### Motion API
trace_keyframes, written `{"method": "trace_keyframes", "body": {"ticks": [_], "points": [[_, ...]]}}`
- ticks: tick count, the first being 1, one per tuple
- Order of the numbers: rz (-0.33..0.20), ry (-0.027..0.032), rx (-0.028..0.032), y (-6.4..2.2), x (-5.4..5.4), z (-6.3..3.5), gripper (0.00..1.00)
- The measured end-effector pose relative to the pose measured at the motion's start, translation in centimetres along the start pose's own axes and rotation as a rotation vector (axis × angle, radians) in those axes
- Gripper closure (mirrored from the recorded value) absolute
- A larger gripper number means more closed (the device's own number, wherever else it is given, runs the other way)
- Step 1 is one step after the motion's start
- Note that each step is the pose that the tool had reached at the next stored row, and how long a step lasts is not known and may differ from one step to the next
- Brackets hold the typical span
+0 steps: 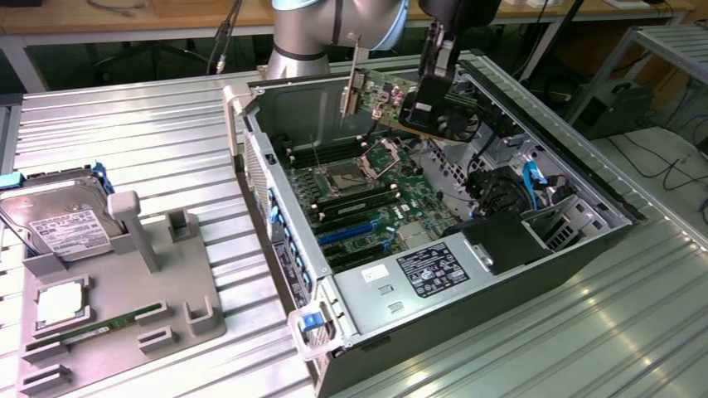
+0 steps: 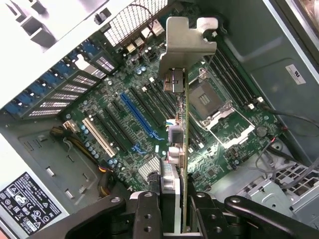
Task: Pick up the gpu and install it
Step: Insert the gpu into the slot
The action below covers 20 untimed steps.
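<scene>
My gripper (image 1: 429, 87) is shut on the gpu (image 1: 390, 101), a thin card with a silver end bracket (image 1: 354, 81), and holds it in the air over the open computer case (image 1: 366, 319). In the wrist view the gpu (image 2: 183, 149) shows edge-on, clamped between the two black fingers (image 2: 147, 214), with its bracket (image 2: 187, 45) pointing away from me. Beneath it lies the green motherboard (image 2: 124, 74) with a long blue slot (image 2: 142, 117), a white slot (image 2: 99, 137) and the open processor socket (image 2: 209, 102). The card hangs above the board and touches none of it.
At the exterior view's left a grey fixture (image 1: 166, 307) carries a silver hard drive (image 1: 61, 220), a processor (image 1: 61, 303) and a green memory stick (image 1: 94, 327). The case walls, a black power unit (image 1: 503, 245) and blue cables (image 1: 531, 186) crowd the gpu's surroundings.
</scene>
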State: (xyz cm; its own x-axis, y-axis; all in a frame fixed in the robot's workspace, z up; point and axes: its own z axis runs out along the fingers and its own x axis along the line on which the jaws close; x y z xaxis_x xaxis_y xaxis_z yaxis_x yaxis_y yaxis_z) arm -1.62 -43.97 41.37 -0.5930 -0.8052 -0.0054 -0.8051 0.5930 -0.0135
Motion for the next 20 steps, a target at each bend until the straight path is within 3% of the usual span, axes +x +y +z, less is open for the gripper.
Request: {"method": "trace_keyframes", "body": {"ticks": [14, 20], "points": [[-0.147, -0.0023, -0.0011, 0.01, 0.01, -0.01, 0.72], [-0.253, -0.0046, -0.0021, 0.03, 0.02, 0.0, 0.72]]}}
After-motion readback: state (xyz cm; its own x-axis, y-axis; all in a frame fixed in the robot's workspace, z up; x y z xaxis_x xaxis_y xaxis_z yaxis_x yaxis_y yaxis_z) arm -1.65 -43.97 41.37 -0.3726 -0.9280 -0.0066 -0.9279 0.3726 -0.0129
